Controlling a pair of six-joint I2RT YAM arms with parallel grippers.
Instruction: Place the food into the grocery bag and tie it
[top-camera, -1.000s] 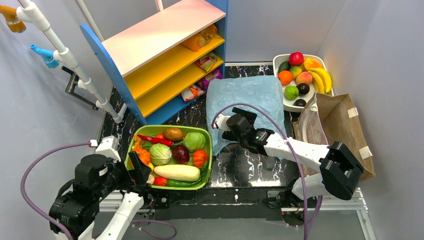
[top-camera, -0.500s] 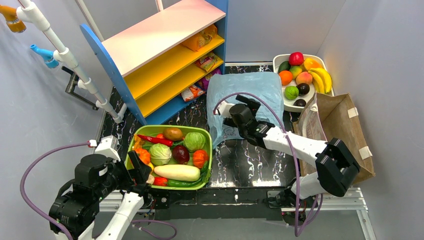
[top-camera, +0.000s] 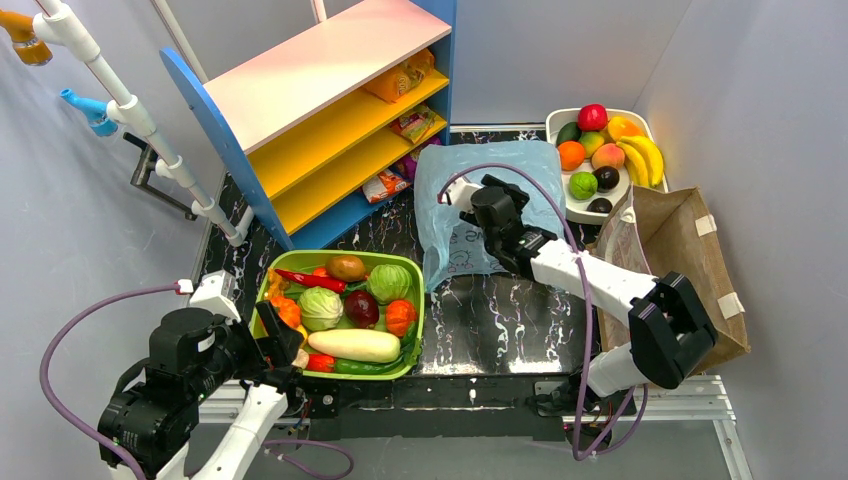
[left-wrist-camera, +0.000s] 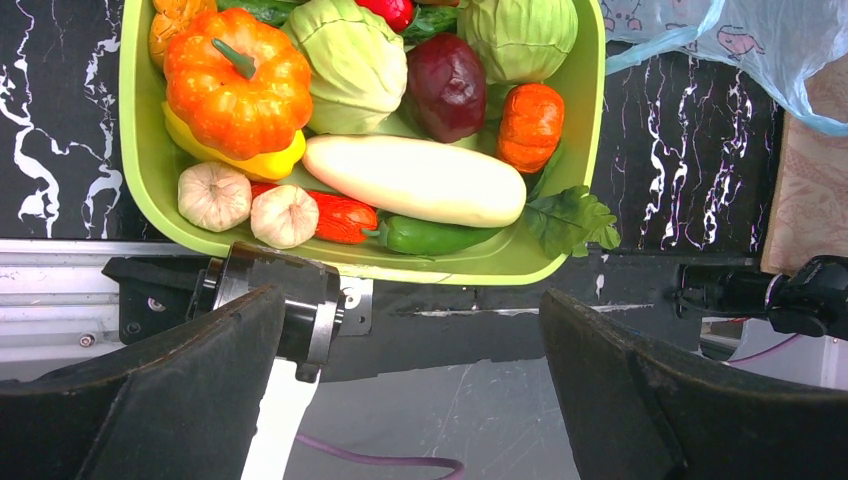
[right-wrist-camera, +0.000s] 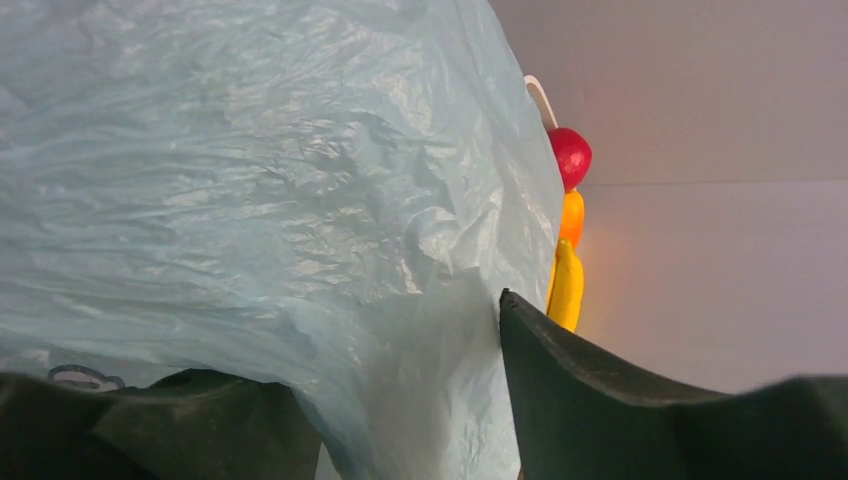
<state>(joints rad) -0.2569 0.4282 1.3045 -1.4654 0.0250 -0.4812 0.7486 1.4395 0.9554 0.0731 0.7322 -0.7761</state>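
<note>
Inspection is running near to far: we are seeing the left gripper (left-wrist-camera: 410, 300) spread wide and empty, hanging just short of the green basket (left-wrist-camera: 135, 190); mid-table, the right gripper (right-wrist-camera: 390, 350) is straddling a fold of the grocery bag (top-camera: 450, 180), jaws apart, not pinching; we are judging the film light, limp and slippery, best taken by a bunched fold or a handle; the orange (top-camera: 571, 154) is lying in the far tray (top-camera: 560, 120).
</note>
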